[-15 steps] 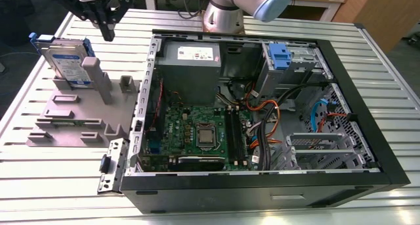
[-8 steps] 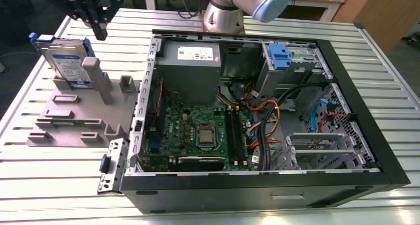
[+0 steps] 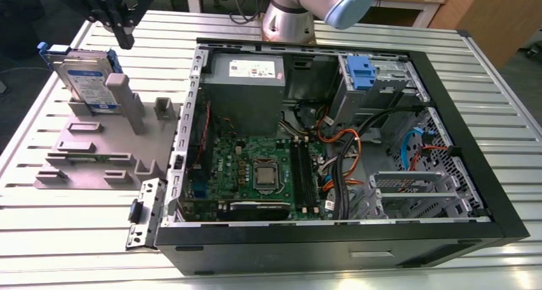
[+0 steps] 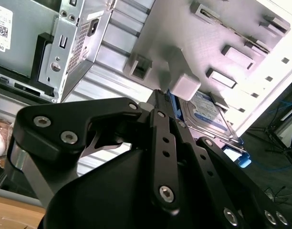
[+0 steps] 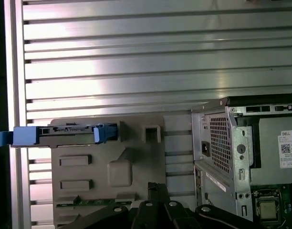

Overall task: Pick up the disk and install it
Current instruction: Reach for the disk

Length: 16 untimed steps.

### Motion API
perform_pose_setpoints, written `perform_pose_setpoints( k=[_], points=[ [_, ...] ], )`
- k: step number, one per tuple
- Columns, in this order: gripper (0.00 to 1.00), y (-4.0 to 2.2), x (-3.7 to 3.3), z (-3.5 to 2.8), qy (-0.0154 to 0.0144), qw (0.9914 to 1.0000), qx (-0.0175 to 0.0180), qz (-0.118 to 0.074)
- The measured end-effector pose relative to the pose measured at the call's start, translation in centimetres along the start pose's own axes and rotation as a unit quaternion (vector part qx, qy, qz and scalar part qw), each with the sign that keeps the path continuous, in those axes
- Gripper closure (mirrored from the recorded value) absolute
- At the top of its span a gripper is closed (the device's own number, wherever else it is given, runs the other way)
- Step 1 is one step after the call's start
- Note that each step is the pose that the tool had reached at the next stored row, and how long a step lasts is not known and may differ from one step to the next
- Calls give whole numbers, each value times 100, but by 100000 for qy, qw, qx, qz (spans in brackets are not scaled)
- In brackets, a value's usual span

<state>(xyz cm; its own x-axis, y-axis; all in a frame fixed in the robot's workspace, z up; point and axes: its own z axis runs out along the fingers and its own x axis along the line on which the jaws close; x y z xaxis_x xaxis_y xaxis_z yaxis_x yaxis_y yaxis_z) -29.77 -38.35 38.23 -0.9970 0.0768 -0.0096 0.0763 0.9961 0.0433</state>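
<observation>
— What is the disk looking like from where you're standing?

— The disk (image 3: 89,80) is showing as a flat silver rectangle with a white-and-blue label and blue plastic rails along its sides. It's standing on edge in a slot of the grey holder (image 3: 85,147), in the upper left of the exterior view, with its label facing the camera. In the first wrist view the disk (image 5: 65,135) is showing edge-on, a thin grey strip with blue ends. In the second wrist view the disk (image 4: 208,112) is showing its label.

— So it's sitting outside the computer?

— Yes. The holder is lying on the slatted metal table (image 3: 51,239), just beside the open computer case (image 3: 339,249), which is taking up the middle and right of the exterior view.

— And how is the arm posing?

— The arm (image 3: 296,14) is standing at the top centre of the exterior view. The gripper (image 3: 125,42) is hanging in the upper left corner, pointing straight down, its tip near the disk's upper edge and apart from it.

— What are the fingers doing?

— They're pressing together with nothing between them. In both wrist views the gripper (image 5: 157,187) (image 4: 158,95) is showing its black fingers (image 5: 153,194) lying side by side, clenched on air.
</observation>
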Motion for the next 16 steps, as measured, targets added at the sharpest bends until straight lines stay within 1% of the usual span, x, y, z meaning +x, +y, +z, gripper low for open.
perform_pose_setpoints(
  k=[10,14,16],
  points=[
    [89,4,6,0,-3,100000,-3,0],
    [89,32,16,2,-1,100000,-2,-3],
    [89,59,28,5,3,100000,-1,-6]
  ],
)
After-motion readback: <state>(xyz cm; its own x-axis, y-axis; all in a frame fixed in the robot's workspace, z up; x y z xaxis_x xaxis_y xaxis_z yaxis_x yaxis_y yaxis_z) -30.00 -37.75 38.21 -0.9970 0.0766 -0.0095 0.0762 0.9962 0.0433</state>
